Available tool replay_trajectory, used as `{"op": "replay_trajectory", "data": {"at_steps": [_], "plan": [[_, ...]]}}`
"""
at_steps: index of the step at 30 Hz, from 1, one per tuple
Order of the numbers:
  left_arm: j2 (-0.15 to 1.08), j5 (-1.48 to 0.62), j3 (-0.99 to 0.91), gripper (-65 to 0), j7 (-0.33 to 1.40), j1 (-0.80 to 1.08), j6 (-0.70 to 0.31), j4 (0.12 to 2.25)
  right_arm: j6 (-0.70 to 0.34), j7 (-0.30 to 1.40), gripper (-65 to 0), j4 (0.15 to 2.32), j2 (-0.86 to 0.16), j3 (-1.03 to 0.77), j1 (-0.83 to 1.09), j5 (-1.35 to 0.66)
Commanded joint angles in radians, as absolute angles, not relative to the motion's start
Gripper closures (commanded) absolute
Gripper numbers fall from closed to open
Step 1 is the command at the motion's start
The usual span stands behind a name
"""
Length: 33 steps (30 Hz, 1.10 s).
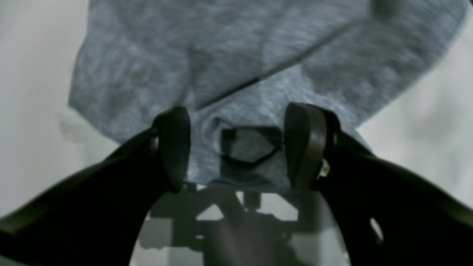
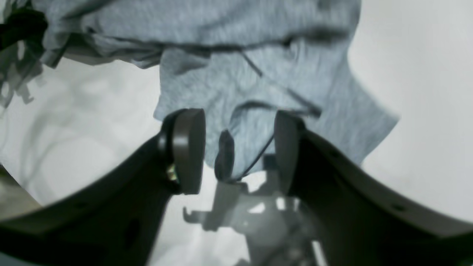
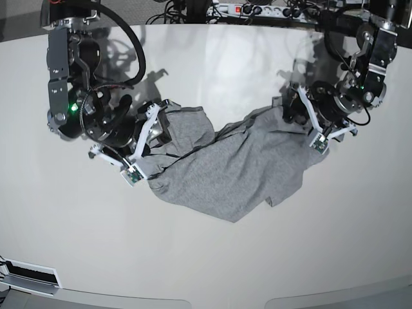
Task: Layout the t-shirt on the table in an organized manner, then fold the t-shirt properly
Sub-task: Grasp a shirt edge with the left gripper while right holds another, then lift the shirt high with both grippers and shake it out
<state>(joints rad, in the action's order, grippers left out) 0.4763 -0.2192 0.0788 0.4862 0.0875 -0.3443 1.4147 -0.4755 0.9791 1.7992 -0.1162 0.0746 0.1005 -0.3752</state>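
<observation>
The grey t-shirt (image 3: pixel 232 164) lies crumpled on the white table (image 3: pixel 206 257), stretched between my two grippers. My left gripper (image 3: pixel 291 114) is at its right end. In the left wrist view this gripper (image 1: pixel 240 147) is open, and a shirt edge (image 1: pixel 244 111) with a dark hem fold lies between its fingers, not pinched. My right gripper (image 3: pixel 156 127) is at the shirt's left end. In the right wrist view it (image 2: pixel 238 147) is open, with a bunched shirt edge (image 2: pixel 255 88) and a dark hem between its fingers. No lettering shows.
A power strip and cables (image 3: pixel 257 9) run along the table's far edge. A dark slotted fixture (image 3: pixel 29 277) sits at the front left corner. The table's curved front edge (image 3: pixel 193 301) is at the bottom. Bare white tabletop surrounds the shirt.
</observation>
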Motion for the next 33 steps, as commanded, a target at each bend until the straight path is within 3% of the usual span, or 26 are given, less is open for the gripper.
{"op": "replay_trajectory", "data": {"at_steps": [1, 5, 8, 10, 11, 14, 18, 25, 33], "plan": [[0.484, -0.228, 0.074, -40.2, 0.459, 0.066, -0.339, 1.42, -0.451, 0.941, -36.6, 1.814, -0.116, 0.071, 0.099, -0.387], [0.485, -0.237, 0.073, -36.6, 0.464, 0.055, -0.339, 1.415, -0.307, 0.864, -40.7, 1.812, -0.116, 0.071, 0.143, -0.355], [0.485, -0.238, 0.073, -18.6, 0.479, 0.055, -0.339, 1.415, -0.258, 0.821, -40.7, 1.777, -0.11, 0.071, 0.153, -0.363], [0.485, -0.253, 0.073, -3.9, 0.488, 0.055, -0.339, 1.415, -0.271, 0.801, -40.7, 1.729, -0.101, 0.072, 0.152, -0.366], [0.485, -0.258, 0.073, 0.0, 0.499, 0.055, -0.339, 1.415, -0.29, 0.788, -40.7, 1.702, -0.092, 0.072, 0.152, -0.366], [0.485, -0.271, 0.072, 0.0, 0.517, 0.055, -0.339, 1.415, -0.353, 0.733, -40.7, 1.633, -0.059, 0.072, 0.151, -0.354], [0.485, -0.271, 0.073, 0.0, 0.527, 0.055, -0.339, 1.418, -0.352, 0.713, -40.7, 1.62, -0.014, 0.072, 0.131, -0.285], [0.485, -0.271, 0.072, 0.0, 0.574, 0.055, -0.339, 1.423, -0.159, 0.685, -40.4, 1.617, -0.005, 0.072, 0.067, -0.128], [0.485, -0.271, 0.073, 0.0, 0.57, 0.055, -0.339, 1.425, -0.271, 0.723, -40.2, 1.613, -0.005, 0.072, 0.063, -0.198]]}}
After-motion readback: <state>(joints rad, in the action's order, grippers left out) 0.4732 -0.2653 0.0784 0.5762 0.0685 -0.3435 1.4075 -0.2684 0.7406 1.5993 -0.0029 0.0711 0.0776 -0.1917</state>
